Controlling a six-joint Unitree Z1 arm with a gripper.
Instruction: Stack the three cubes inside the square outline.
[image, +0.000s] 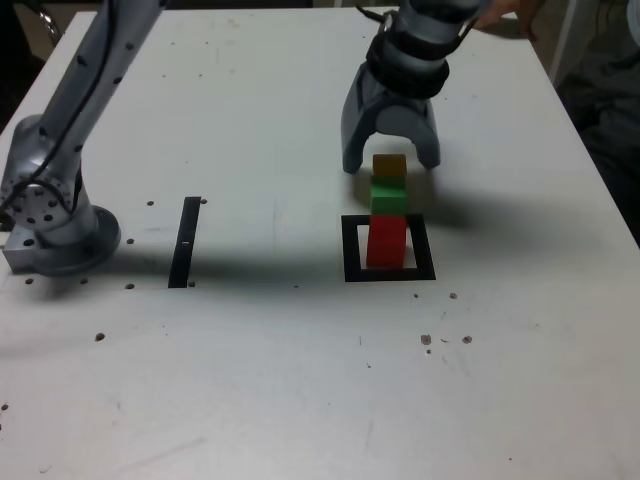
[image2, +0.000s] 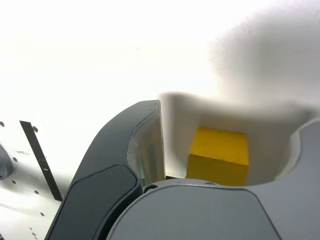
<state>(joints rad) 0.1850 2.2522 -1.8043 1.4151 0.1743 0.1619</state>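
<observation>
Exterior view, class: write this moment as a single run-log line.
gripper: open, straddling yellow cube | cubes: red cube in square outline, green cube behind it, yellow behind the green

Legible text, labels, brands, numbers, signs: none in either view. The small red, green and yellow solid-coloured cubes, the thick black square outline, the straight black strip, the grey robot arm and the white counter all show plain, unmarked surfaces.
</observation>
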